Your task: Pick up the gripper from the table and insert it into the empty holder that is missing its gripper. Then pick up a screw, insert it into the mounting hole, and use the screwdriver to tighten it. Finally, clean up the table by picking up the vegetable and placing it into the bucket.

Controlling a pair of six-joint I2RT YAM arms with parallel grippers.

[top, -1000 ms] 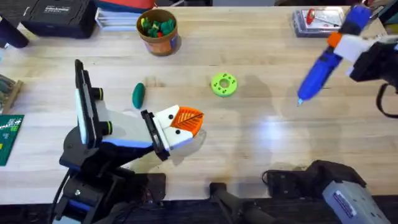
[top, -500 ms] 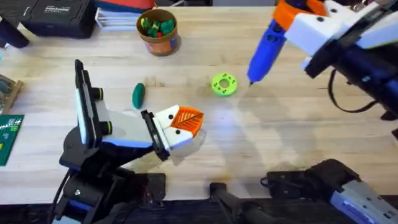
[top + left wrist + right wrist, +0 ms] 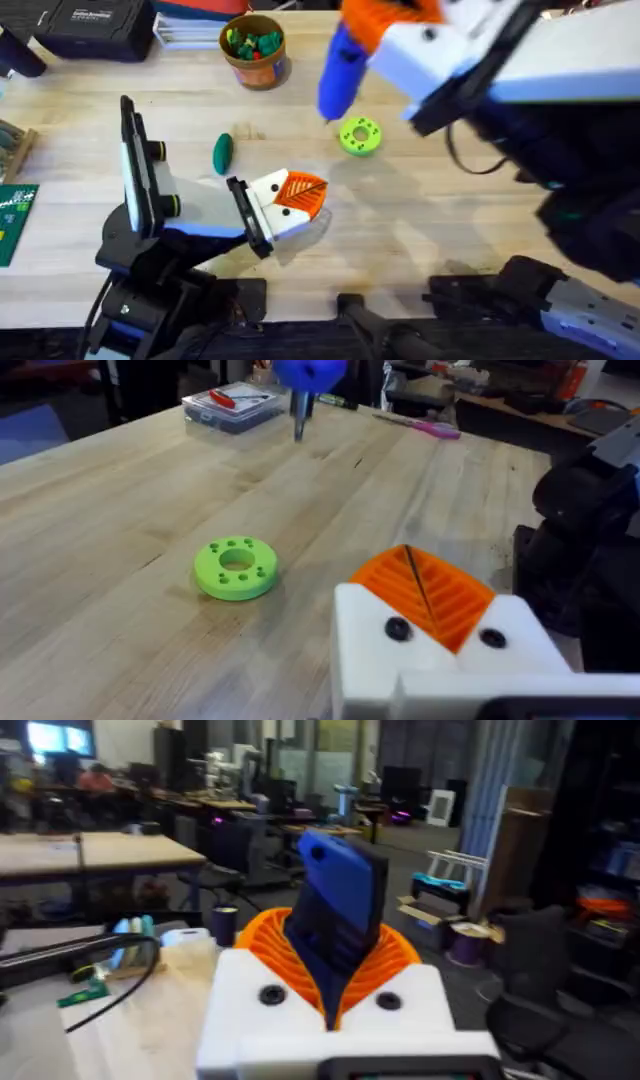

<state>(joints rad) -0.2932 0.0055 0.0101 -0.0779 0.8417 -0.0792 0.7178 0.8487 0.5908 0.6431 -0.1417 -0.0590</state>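
Around your work lie a lime-green disc mid-surface, the dark green vegetable to its left, and the bucket with toy pieces near the far edge; a black case sits in the far left corner. Your left tool is held above the surface, its fingers together with orange pads showing. Your right tool grips the blue screwdriver, tip hanging high above the table, clear of the disc. A second ago that screwdriver was out near the right edge; it has swung left and nearer the camera.
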